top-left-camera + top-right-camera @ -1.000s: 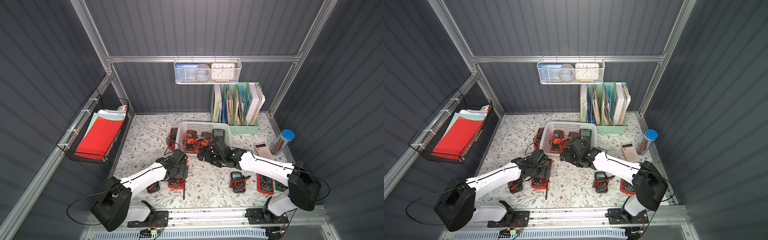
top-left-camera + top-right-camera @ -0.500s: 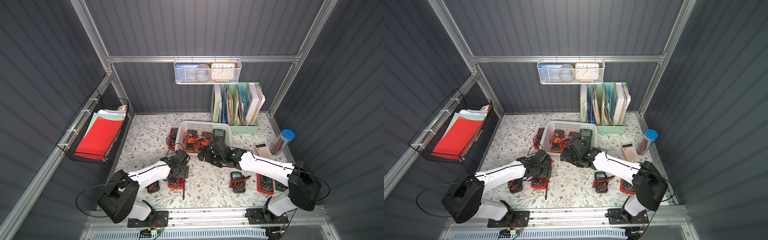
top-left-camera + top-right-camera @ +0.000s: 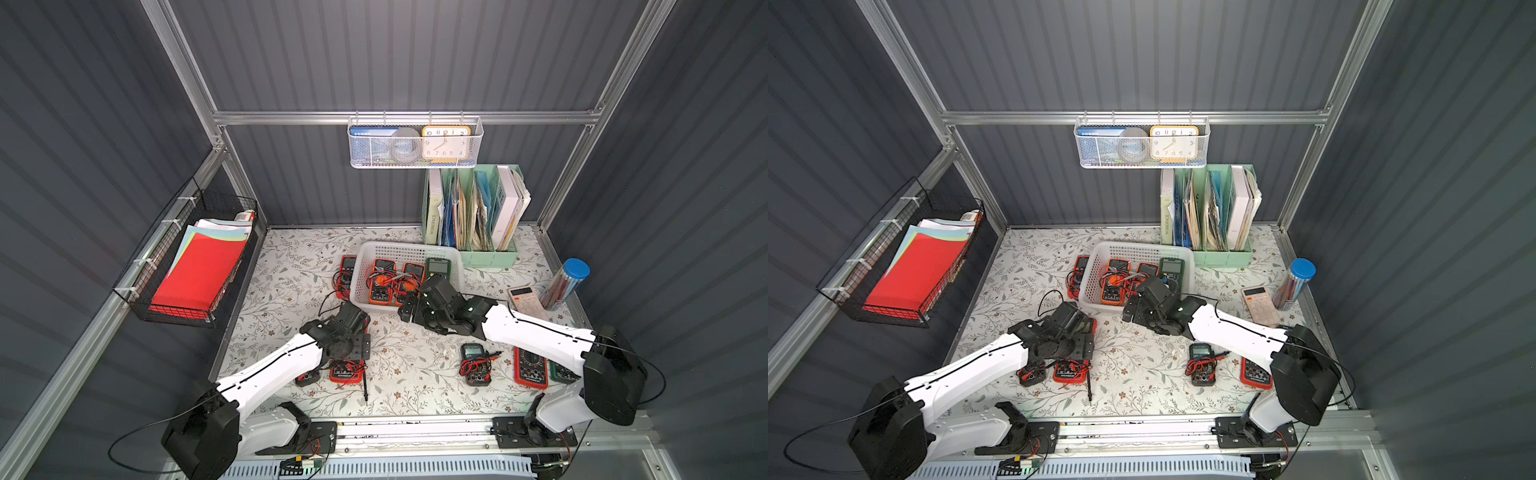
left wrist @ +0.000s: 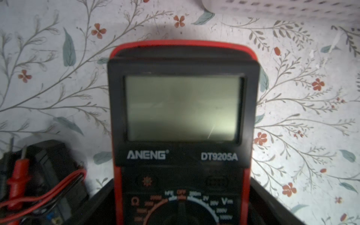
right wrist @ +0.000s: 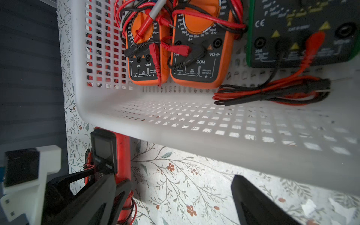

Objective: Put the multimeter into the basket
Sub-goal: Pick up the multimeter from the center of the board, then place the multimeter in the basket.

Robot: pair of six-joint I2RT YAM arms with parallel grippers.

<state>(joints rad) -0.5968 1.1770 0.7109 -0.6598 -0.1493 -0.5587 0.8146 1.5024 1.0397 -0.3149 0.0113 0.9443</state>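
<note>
The red meter (image 4: 181,109) sits low at the mat (image 3: 415,374), just short of the basket's (image 3: 409,250) near left corner, your left gripper (image 4: 182,187) clamped on its flanks by the dial; whether it rests there I cannot tell. Lift it level past the rim, mind its leads (image 3: 347,368), and aim left of the orange meters (image 3: 380,291). Steer clear of the right gripper (image 3: 409,309), spread and empty at the basket's near wall

Left tool (image 4: 182,196) narrowed from wide apart, now clamping red multimeter (image 4: 183,109)
</note>
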